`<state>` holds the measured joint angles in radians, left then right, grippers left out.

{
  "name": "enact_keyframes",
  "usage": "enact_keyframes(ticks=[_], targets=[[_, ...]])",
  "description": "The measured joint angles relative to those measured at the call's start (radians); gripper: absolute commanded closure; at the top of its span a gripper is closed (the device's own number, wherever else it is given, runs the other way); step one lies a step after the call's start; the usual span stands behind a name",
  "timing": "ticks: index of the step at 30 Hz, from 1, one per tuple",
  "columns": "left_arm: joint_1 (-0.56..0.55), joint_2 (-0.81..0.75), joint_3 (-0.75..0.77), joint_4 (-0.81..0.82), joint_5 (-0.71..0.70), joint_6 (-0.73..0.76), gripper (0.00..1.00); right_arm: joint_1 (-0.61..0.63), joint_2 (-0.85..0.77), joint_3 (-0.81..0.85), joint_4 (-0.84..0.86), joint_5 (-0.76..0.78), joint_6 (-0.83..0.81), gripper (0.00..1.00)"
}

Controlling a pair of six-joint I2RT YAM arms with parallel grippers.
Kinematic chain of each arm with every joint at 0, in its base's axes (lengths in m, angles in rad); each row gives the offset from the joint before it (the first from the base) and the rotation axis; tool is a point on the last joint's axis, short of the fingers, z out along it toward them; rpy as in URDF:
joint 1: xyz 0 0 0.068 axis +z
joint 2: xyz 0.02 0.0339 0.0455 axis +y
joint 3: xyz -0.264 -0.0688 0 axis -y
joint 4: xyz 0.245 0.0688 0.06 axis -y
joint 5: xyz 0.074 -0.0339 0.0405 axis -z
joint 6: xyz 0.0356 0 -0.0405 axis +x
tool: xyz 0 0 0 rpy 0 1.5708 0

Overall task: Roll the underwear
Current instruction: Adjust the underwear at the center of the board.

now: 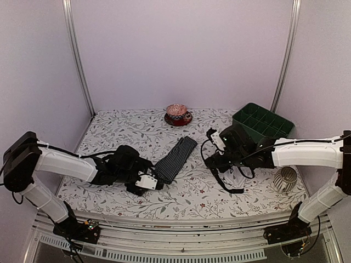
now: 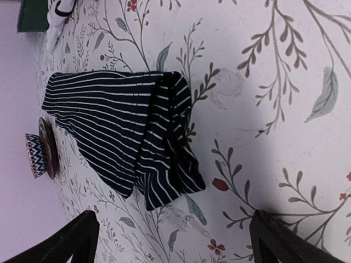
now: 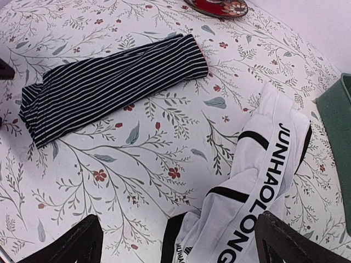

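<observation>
In the right wrist view, the bottom edge cuts off the white briefs (image 3: 258,181) and the end of their black lettering. The right edge crops the green tray (image 3: 339,142), and the top edge crops the red saucer (image 3: 216,6). In the overhead view, the right arm covers most of the white briefs. In the left wrist view, the left hand (image 2: 175,249) shows only two dark fingers (image 2: 71,241) at the bottom edge.

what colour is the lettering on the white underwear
Black capital letters, running along the white underwear. It shows best in the right wrist view.
</observation>
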<state>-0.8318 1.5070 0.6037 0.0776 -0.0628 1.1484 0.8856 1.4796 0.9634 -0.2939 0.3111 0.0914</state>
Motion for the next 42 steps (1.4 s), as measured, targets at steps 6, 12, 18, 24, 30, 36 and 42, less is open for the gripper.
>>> enact_keyframes(ticks=[6,12,18,24,30,36,42], targets=[[0.005,0.109,0.105,0.005,-0.004,0.109,0.11,0.002,-0.128,-0.219,0.153,-0.027,-0.048,0.01],[0.005,0.207,0.199,-0.012,-0.025,0.175,0.27,0.006,-0.304,-0.344,0.301,-0.067,-0.108,0.01],[0.005,0.266,0.267,-0.082,-0.032,0.193,0.8,0.113,-0.347,-0.475,0.527,-0.077,-0.257,0.01],[0.001,0.28,0.298,-0.164,0.003,0.157,0.89,0.226,-0.226,-0.503,0.661,-0.029,-0.423,0.01],[-0.008,0.297,0.377,-0.259,0.068,0.069,0.97,0.322,-0.14,-0.518,0.729,0.006,-0.566,0.01],[-0.022,0.33,0.463,-0.322,0.128,-0.06,0.97,0.409,-0.129,-0.52,0.777,0.006,-0.668,0.05],[-0.036,0.375,0.561,-0.412,0.219,-0.19,0.97,0.439,-0.067,-0.509,0.765,-0.022,-0.708,0.12]])
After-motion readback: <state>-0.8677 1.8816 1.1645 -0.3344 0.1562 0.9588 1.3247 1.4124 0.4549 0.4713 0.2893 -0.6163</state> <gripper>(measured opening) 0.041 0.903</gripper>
